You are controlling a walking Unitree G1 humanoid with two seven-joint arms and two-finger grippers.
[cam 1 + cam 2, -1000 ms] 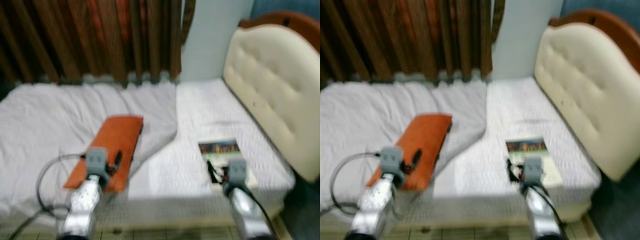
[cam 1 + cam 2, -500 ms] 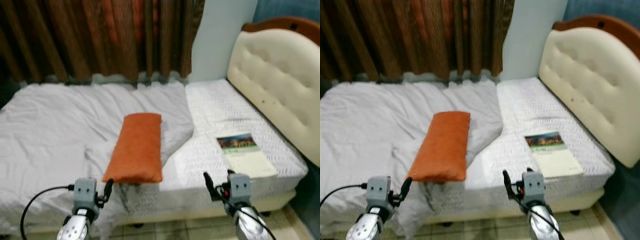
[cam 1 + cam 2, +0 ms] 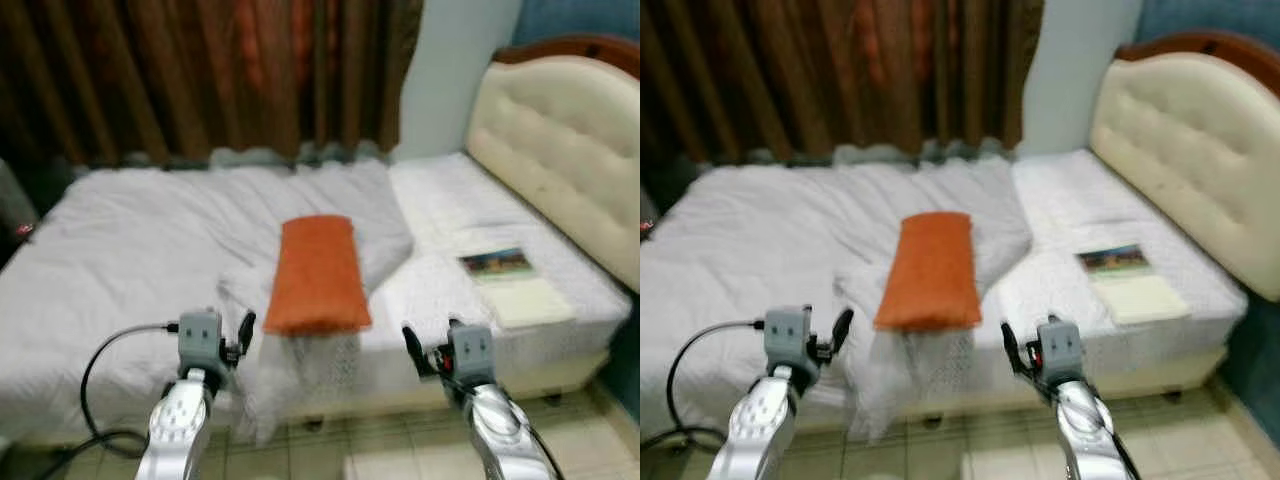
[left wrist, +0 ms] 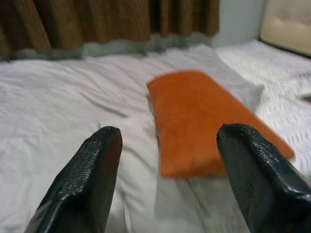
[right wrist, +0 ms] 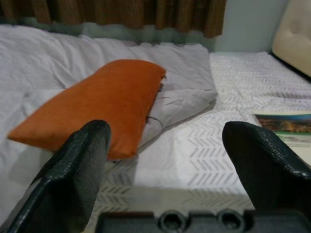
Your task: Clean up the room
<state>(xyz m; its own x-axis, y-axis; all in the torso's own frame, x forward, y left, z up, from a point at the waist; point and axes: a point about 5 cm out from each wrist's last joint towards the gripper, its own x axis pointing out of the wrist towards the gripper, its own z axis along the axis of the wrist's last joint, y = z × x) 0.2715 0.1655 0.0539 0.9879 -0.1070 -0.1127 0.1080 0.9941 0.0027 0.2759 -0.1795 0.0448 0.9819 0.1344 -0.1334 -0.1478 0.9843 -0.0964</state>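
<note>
**Items counted**

One bed (image 3: 120, 260) is seen, with one padded headboard (image 3: 560, 160). One orange pillow (image 3: 318, 272) and one book (image 3: 508, 283) are counted beyond the fingers. Two grippers are counted, left (image 3: 247, 327) and right (image 3: 428, 340), two black fingers each.

I see a bed (image 3: 120, 260) with a cream tufted headboard (image 3: 560, 150) in a wooden frame, dark brown curtains (image 3: 200, 75) behind, a pale wall (image 3: 450, 70), and a tiled floor (image 3: 350, 450).
</note>
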